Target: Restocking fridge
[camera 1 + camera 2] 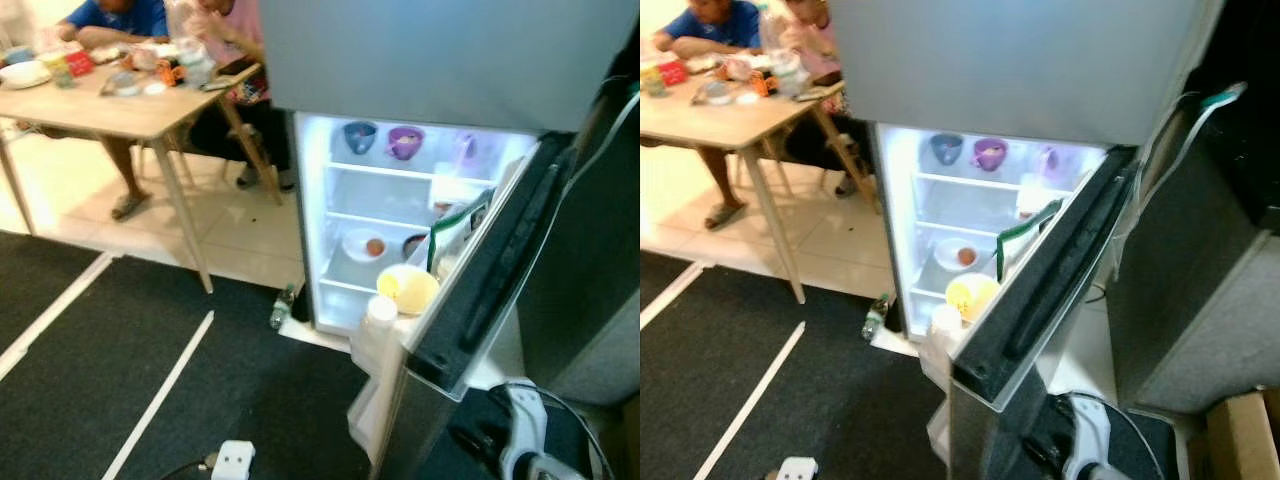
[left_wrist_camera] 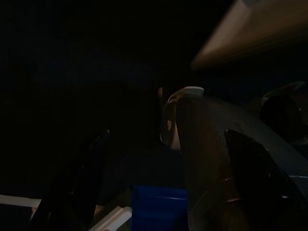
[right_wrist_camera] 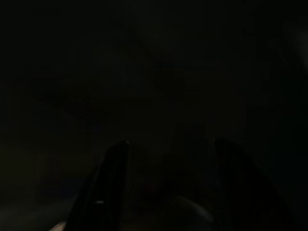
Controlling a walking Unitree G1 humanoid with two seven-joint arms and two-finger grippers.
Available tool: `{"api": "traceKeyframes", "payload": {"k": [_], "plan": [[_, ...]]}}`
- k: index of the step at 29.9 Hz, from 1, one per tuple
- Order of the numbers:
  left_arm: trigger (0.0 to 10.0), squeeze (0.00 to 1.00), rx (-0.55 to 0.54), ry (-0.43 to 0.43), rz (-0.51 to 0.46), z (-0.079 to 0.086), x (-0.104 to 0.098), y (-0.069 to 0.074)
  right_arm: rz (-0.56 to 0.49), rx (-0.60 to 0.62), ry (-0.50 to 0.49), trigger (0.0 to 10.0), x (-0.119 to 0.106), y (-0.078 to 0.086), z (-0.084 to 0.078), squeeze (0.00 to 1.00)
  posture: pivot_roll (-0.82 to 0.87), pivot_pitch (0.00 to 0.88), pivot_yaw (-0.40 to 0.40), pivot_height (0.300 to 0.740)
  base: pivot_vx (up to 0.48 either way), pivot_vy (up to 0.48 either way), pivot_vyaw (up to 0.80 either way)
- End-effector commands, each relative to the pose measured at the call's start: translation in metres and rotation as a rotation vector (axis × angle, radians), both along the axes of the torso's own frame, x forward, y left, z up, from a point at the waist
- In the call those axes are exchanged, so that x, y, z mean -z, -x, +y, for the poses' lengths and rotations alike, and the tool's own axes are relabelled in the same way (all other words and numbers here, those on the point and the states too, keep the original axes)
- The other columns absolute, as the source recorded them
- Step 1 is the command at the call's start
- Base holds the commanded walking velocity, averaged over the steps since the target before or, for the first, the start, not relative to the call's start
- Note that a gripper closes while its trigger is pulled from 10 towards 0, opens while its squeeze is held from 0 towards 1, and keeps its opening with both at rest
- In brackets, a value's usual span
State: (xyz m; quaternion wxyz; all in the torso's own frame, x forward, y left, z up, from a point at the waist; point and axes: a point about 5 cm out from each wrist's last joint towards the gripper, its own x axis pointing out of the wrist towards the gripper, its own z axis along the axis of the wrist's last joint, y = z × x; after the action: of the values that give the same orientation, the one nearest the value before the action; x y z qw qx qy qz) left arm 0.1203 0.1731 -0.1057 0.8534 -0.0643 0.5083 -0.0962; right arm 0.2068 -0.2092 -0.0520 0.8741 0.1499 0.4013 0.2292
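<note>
Fridge is being viewed with its door swung open at 4 o'clock, shelves lit. Already inside: two cups, a plate, a yellow bowl in the door rack. Left gripper is being held wide; a clear rounded thing sits close by, contact unclear. Right gripper is also spread, nothing made out between its fingers. Stage can't be judged: loading underway or finished. Door edge is crowding 3 o'clock; a bottle is lying on the floor at 7 o'clock of the opening; dark carpet is giving room at 9.

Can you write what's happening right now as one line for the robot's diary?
fridge door: open | top shelf: blue bowl, purple cup | lower shelf: plate | floor: bottle beside fridge
</note>
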Motion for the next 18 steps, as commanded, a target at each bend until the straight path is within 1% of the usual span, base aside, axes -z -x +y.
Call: {"api": "traceKeyframes", "payload": {"k": [1, 2, 3, 5, 6, 7, 8, 9, 10, 11, 12, 13, 14, 15, 16, 17, 18], "plan": [[10.0, 0.0, 0.014, 0.004, 0.04, -0.003, 0.004, 0.01, -0.157, -0.287, -0.128, 10.0, -0.032, -0.038, 0.032, 0.0, -0.07, 0.029, 0.006, 0.74, 0.0, 0.0, 0.0], [10.0, 0.0, 0.014, 0.004, 0.04, -0.003, 0.004, 0.01, -0.157, -0.287, -0.128, 10.0, -0.032, -0.038, 0.032, 0.0, -0.07, 0.029, 0.006, 0.74, 0.0, 0.0, 0.0], [10.0, 0.0, 0.014, 0.004, 0.041, -0.003, 0.004, 0.011, -0.217, -0.371, -0.144, 10.0, -0.045, -0.053, 0.044, 0.0, -0.07, 0.029, 0.005, 0.74, 0.0, 0.0, 0.0], [10.0, 0.0, 0.014, 0.004, 0.041, -0.003, 0.004, 0.011, -0.217, -0.371, -0.144, 10.0, -0.045, -0.053, 0.044, 0.0, -0.07, 0.029, 0.005, 0.74, 0.0, 0.0, 0.0], [10.0, 0.0, 0.015, 0.005, 0.043, -0.004, 0.004, 0.011, -0.307, -0.411, -0.141, 10.0, -0.063, -0.073, 0.057, 0.0, -0.06, 0.032, 0.004, 0.74, 0.0, 0.0, 0.0], [10.0, 0.0, 0.015, 0.005, 0.044, -0.004, 0.004, 0.012, -0.458, -0.415, -0.146, 10.0, -0.094, -0.102, 0.077, 0.0, -0.06, 0.035, 0.005, 0.74, 0.0, 0.0, 0.0], [10.0, 0.0, 0.015, 0.005, 0.044, -0.004, 0.004, 0.012, -0.458, -0.415, -0.146, 10.0, -0.094, -0.102, 0.077, 0.0, -0.06, 0.035, 0.005, 0.74, 0.0, 0.0, 0.0], [10.0, 0.0, 0.016, 0.005, 0.045, -0.003, 0.004, 0.012, -0.617, -0.396, -0.179, 10.0, -0.131, -0.128, 0.1, 0.0, -0.07, 0.038, 0.009, 0.74, 0.0, 0.0, 0.0], [10.0, 0.0, 0.016, 0.005, 0.045, -0.003, 0.004, 0.012, -0.617, -0.396, -0.179, 10.0, -0.131, -0.128, 0.1, 0.0, -0.07, 0.038, 0.009, 0.74, 0.0, 0.0, 0.0], [10.0, 0.0, 0.02, 0.004, 0.047, -0.003, 0.004, 0.013, -0.766, -0.375, -0.225, 10.0, -0.17, -0.147, 0.121, 0.0, -0.07, 0.038, 0.009, 0.74, 0.0, 0.0, 0.0], [10.0, 0.0, 0.02, 0.004, 0.047, -0.003, 0.004, 0.013, -0.766, -0.375, -0.225, 10.0, -0.17, -0.147, 0.121, 0.0, -0.07, 0.038, 0.009, 0.74, 0.0, 0.0, 0.0], [10.0, 0.0, 0.023, 0.003, 0.048, -0.003, 0.004, 0.013, -0.923, -0.347, -0.291, 10.0, -0.215, -0.161, 0.142, 0.0, -0.07, 0.038, 0.009, 0.74, 0.0, 0.0, 0.0], [10.0, 0.0, 0.023, 0.003, 0.048, -0.003, 0.004, 0.013, -0.923, -0.347, -0.291, 10.0, -0.215, -0.161, 0.142, 0.0, -0.07, 0.038, 0.009, 0.74, 0.0, 0.0, 0.0], [10.0, 0.0, 0.023, 0.002, 0.047, -0.003, 0.004, 0.013, -1.042, -0.317, -0.341, 10.0, -0.25, -0.167, 0.155, 0.0, -0.06, 0.035, 0.009, 0.74, 0.0, 0.0, 0.0], [10.0, 0.0, 0.023, 0.001, 0.045, -0.003, 0.004, 0.012, -1.131, -0.269, -0.374, 10.0, -0.277, -0.171, 0.162, 0.0, -0.06, 0.031, 0.006, 0.74, 0.0, 0.0, 0.0], [10.0, 0.0, 0.023, 0.001, 0.045, -0.003, 0.004, 0.012, -1.131, -0.269, -0.374, 10.0, -0.277, -0.171, 0.162, 0.0, -0.06, 0.031, 0.006, 0.74, 0.0, 0.0, 0.0], [10.0, 0.0, 0.018, -0.002, 0.039, -0.002, 0.004, 0.011, -1.177, -0.194, -0.363, 10.0, -0.29, -0.176, 0.155, 0.0, -0.05, 0.026, 0.001, 0.74, 0.0, 0.0, 0.0]]}}
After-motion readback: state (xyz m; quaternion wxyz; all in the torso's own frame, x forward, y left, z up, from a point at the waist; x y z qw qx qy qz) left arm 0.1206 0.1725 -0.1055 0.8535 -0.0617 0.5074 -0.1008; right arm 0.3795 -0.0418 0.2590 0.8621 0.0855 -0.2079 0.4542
